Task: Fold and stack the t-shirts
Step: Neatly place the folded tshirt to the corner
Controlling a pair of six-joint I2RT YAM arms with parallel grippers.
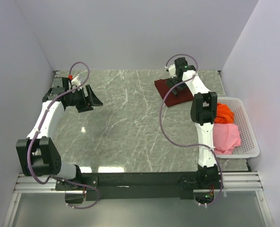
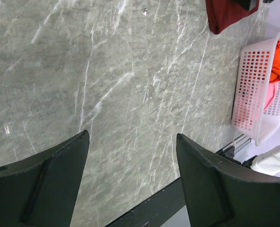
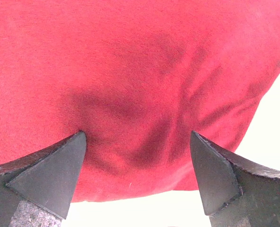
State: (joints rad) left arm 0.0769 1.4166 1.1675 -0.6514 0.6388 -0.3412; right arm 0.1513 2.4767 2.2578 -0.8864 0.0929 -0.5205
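**Right gripper (image 3: 137, 135), jaws spread, low over the folded dark maroon-red cloth t-shirt (image 1: 163, 92), upper right of the top view.**
Best to lift straight up so the fold does not drag open. The bright orange t-shirt (image 1: 223, 113) and light pink t-shirt (image 1: 225, 136) lie in the white perforated plastic basket (image 1: 251, 137) at the right edge. The left gripper (image 1: 90, 99) hovers, also spread, at upper left.

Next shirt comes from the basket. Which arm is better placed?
Right. The white basket holding the orange shirt and pink shirt sits beside the right arm, whose end effector is open over the maroon shirt. The left end effector is across the table.
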